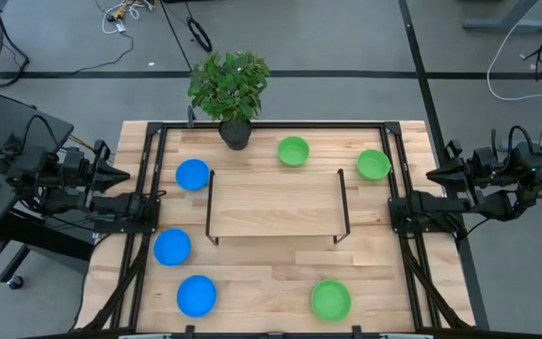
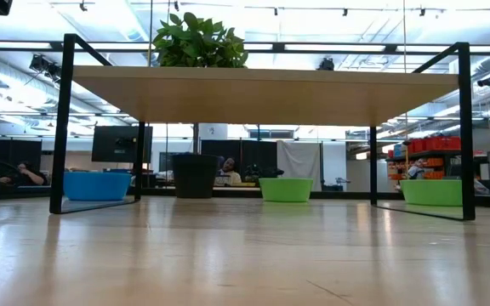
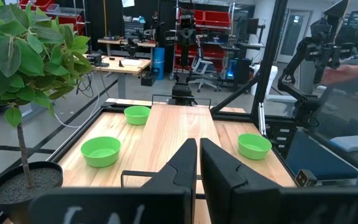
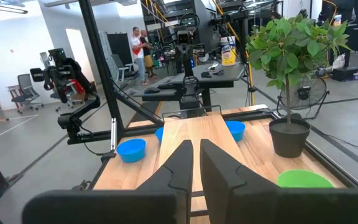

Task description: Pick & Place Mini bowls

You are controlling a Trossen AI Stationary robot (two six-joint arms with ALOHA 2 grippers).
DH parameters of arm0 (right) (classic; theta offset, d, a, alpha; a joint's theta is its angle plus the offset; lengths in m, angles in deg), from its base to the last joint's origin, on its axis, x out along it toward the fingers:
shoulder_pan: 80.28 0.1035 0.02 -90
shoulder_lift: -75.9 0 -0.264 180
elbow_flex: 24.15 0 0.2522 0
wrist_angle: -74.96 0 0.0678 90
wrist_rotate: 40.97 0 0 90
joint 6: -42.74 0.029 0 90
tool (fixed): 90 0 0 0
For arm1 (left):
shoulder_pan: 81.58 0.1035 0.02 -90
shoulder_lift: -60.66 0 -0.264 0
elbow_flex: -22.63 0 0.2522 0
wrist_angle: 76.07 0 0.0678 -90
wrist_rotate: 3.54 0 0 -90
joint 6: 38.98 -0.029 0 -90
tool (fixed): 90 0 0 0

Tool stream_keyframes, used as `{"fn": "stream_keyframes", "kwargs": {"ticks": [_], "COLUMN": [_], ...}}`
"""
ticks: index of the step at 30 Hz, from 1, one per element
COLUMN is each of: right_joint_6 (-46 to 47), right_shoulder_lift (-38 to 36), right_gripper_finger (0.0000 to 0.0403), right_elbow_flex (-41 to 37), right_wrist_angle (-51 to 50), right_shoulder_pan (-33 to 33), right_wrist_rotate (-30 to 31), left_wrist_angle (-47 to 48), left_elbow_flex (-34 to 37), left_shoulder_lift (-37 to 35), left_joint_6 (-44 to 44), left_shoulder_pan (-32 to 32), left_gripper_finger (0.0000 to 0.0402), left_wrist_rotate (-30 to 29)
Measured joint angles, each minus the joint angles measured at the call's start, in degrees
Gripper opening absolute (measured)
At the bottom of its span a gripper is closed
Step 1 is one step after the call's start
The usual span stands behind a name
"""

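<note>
High view: my left gripper [image 1: 120,175] waits at the table's [image 1: 271,273] left edge and my right gripper [image 1: 433,174] at its right edge, both folded back and holding nothing. Three blue bowls lie down the left side: one [image 1: 193,174] beside the shelf's [image 1: 276,202] far left corner, one [image 1: 172,247] at mid-left, one [image 1: 197,295] at the near left. Three green bowls lie to the right: one [image 1: 293,151] just behind the shelf, one [image 1: 374,164] near the far right corner, one [image 1: 331,299] at the near right. A potted plant [image 1: 231,89] stands at the far edge, between the blue and green sides. Low view: the shelf [image 2: 262,89] spans the frame on black legs; under it show a blue bowl [image 2: 98,185], the plant's pot [image 2: 195,175] and two green bowls [image 2: 286,189] [image 2: 432,192]. Left wrist view: my left fingers [image 3: 188,163] stand nearly together, pointing across the table toward three green bowls [image 3: 100,150] [image 3: 137,114] [image 3: 254,145]. Right wrist view: my right fingers [image 4: 182,163] stand nearly together; beyond them lie blue bowls [image 4: 131,149] [image 4: 235,129], with a green bowl [image 4: 304,179] beside the plant [image 4: 289,138].
</note>
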Motion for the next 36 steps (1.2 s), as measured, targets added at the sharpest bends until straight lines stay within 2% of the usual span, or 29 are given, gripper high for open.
{"fn": "stream_keyframes", "kwargs": {"ticks": [20,31,36], "right_joint_6": [0.0,-0.11,-2.73], "right_shoulder_lift": [0.0,0.0,0.0], "right_gripper_finger": [0.0034,0.0034,0.0034], "right_elbow_flex": [0.02,0.0,0.0], "right_wrist_angle": [0.78,14.52,22.09], "right_shoulder_pan": [0.0,-0.02,-0.02], "right_wrist_rotate": [0.02,0.06,3.4], "left_wrist_angle": [0.0,0.0,0.0], "left_elbow_flex": [0.01,0.02,0.0], "left_shoulder_lift": [0.01,0.0,0.02], "left_joint_6": [0.03,0.01,0.0], "left_shoulder_pan": [0.0,0.0,-0.01], "left_gripper_finger": [0.0023,0.0023,0.0023], "left_wrist_rotate": [0.01,0.01,0.02]}}
